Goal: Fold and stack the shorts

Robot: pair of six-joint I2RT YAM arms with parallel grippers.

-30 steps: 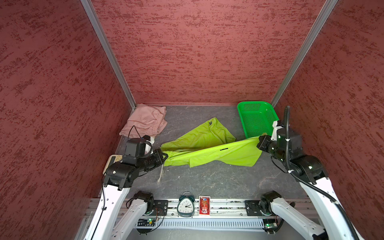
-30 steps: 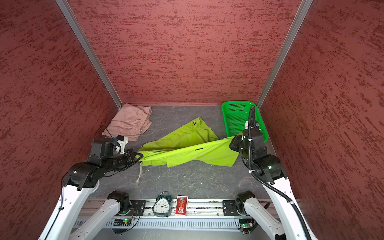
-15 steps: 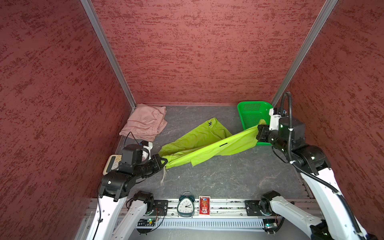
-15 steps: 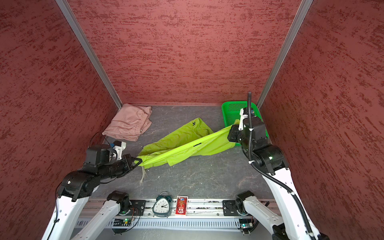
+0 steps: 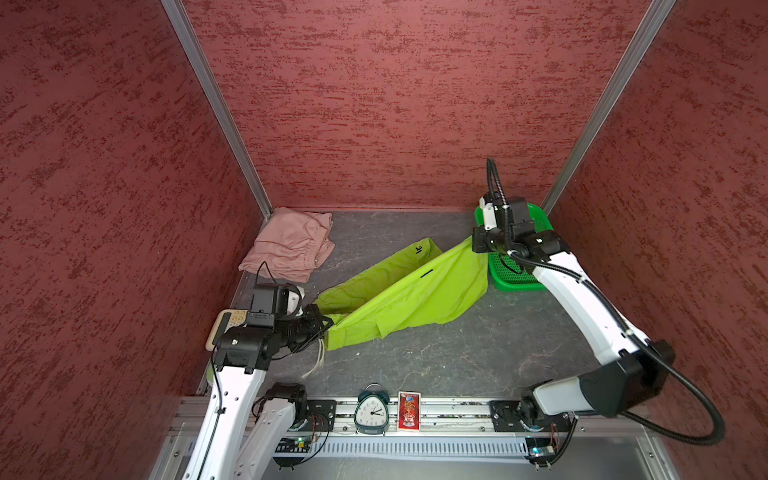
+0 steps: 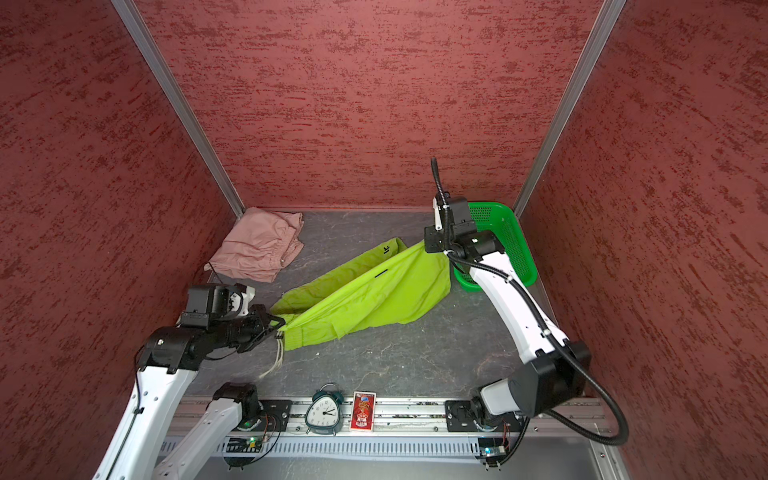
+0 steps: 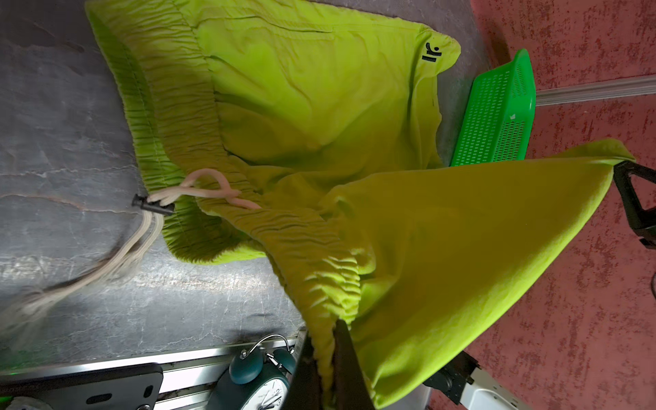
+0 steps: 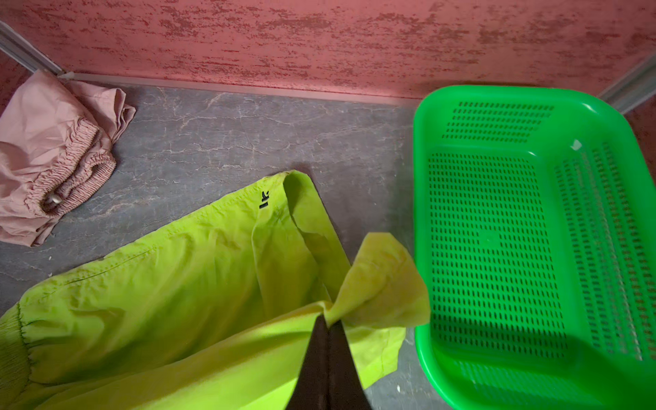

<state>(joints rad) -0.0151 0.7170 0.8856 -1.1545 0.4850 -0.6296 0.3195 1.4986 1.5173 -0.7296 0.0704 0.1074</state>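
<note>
The lime green shorts (image 5: pixel 407 291) (image 6: pixel 374 291) hang above the grey table between my two grippers. My left gripper (image 5: pixel 328 322) (image 6: pixel 280 322) (image 7: pixel 328 340) is shut on their gathered waistband (image 7: pixel 319 269); the white drawstring (image 5: pixel 318 359) (image 7: pixel 135 248) dangles down to the table. My right gripper (image 5: pixel 476 243) (image 6: pixel 428 245) (image 8: pixel 328 317) is shut on a leg hem corner, raised beside the basket. The other leg (image 8: pixel 277 198) lies on the table. The dusty pink shorts (image 5: pixel 291 245) (image 6: pixel 259 245) (image 8: pixel 49 159) lie folded at the back left corner.
A bright green perforated basket (image 5: pixel 536 266) (image 6: pixel 511 245) (image 8: pixel 532 230) stands at the back right, just behind my right gripper. An alarm clock (image 5: pixel 372 411) (image 7: pixel 255 380) and a small red box (image 5: pixel 409 411) sit on the front rail. Red walls close in three sides.
My right gripper has carried the green leg hem inward and toward the back, beside the basket. My left gripper has stayed low at the front left, and the fabric now hangs slacker between them.
</note>
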